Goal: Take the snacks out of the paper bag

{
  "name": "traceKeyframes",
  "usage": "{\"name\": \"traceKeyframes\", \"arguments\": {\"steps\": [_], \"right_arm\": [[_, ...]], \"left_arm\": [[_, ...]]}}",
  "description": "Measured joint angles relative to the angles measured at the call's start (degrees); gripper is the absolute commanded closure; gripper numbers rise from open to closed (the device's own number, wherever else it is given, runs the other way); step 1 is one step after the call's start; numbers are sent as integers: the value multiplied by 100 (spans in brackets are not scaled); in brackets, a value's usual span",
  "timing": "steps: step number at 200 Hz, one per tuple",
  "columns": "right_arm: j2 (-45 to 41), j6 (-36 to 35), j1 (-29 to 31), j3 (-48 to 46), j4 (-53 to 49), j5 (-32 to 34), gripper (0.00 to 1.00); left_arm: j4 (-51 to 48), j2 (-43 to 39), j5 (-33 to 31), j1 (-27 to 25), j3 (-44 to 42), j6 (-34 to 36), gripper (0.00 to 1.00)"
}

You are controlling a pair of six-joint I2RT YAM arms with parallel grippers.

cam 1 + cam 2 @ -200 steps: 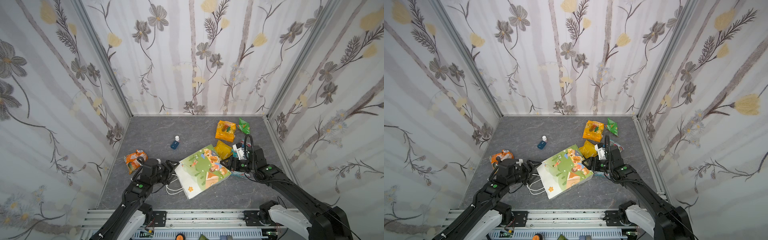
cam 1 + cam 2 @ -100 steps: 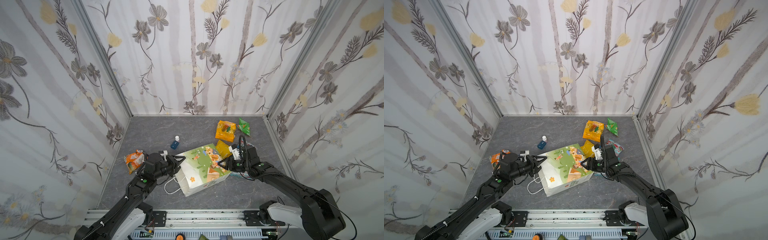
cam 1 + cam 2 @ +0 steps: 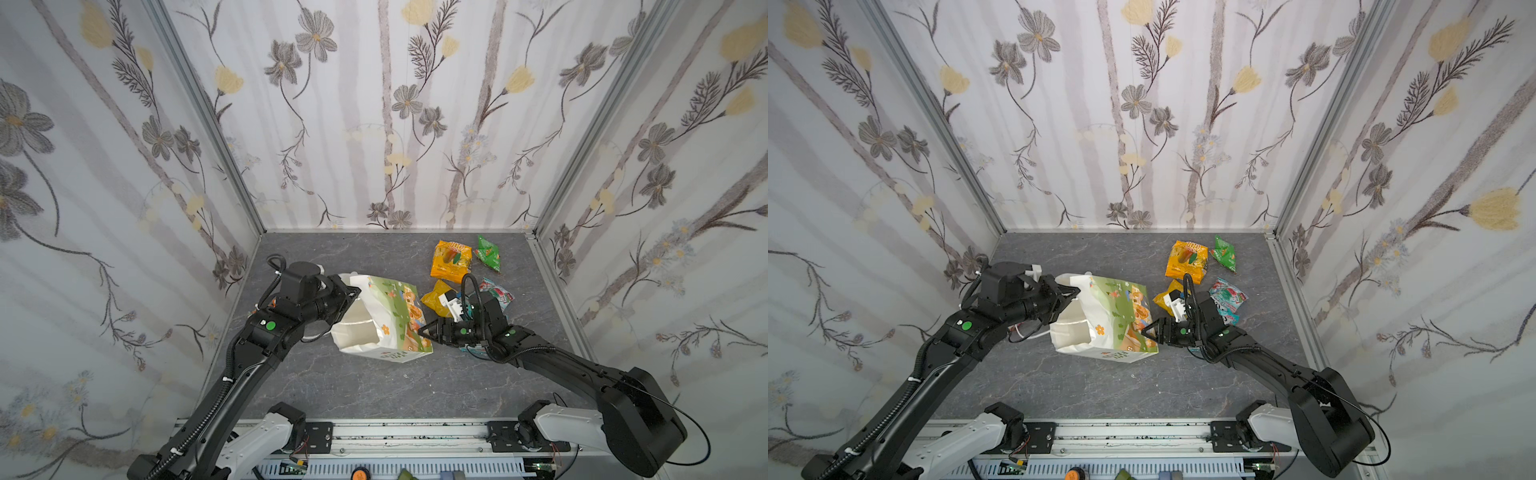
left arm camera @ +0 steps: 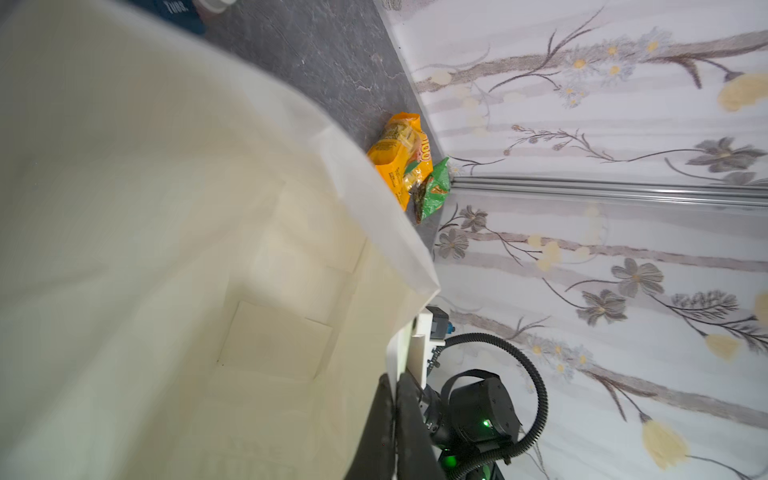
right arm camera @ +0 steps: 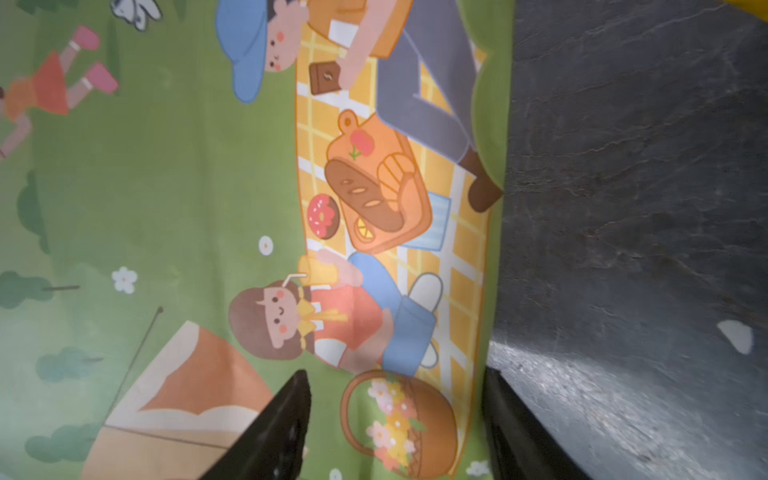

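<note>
The paper bag (image 3: 386, 320) (image 3: 1108, 320) sits mid-table with its mouth held open toward the left. My left gripper (image 3: 353, 295) (image 3: 1073, 293) (image 4: 392, 399) is shut on its rim. No packet shows in its white inside (image 4: 166, 249). My right gripper (image 3: 422, 330) (image 3: 1146, 330) (image 5: 395, 419) is open at the bag's printed side (image 5: 166, 187), near the bottom edge. Snacks lie on the table at right: an orange-yellow packet (image 3: 451, 259) (image 3: 1187, 259) (image 4: 401, 153), a green one (image 3: 488, 252) (image 3: 1224, 253) (image 4: 434, 189), a yellow one (image 3: 434, 297) (image 3: 1165, 297) and a teal one (image 3: 496, 293) (image 3: 1229, 297).
An orange-and-white packet (image 3: 272, 301) peeks out behind my left arm. A dark blue thing (image 4: 178, 8) lies just beyond the bag. Floral walls close in three sides, and a metal rail (image 3: 395, 436) runs along the front edge.
The left gripper has shut on the bag's rim and raised it, so the flat bag now gapes open. The right gripper moved left to the bag's bottom corner.
</note>
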Motion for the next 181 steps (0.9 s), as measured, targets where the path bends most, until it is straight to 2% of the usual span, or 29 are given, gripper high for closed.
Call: {"name": "traceKeyframes", "arguments": {"steps": [26,50,67,87,101,123,146,162,181], "right_arm": [[293,229,223,76,461,-195,31],[708,380,553,267,754,-393,28],[940,378,660,415,887,-461,20],[1023,258,603,516,807,-350,11],[1027,-9,555,647,472,-109,7],[1040,-654,494,1049,-422,723,3],[1228,-1220,428,1250,-1045,1541,2],[1554,-1491,420,1401,-1375,1799,6],[2124,-1709,647,1818,-1600,1799,7]], "left_arm": [[-1209,872,-597,-166,1305,619,99],[-1930,1545,-1075,-601,2326,1032,99],[-2428,1980,-1443,-868,2876,1360,100],[-3012,2398,-1967,-933,3335,1849,100],[-3412,2658,-2376,-951,3576,2177,100],[-3921,3029,-2841,-999,3875,2605,100],[-4330,3407,-3040,-1069,4197,2911,100],[-4607,3751,-3117,-1174,4680,3042,100],[-4896,3998,-3141,-1244,5281,3132,100]]}}
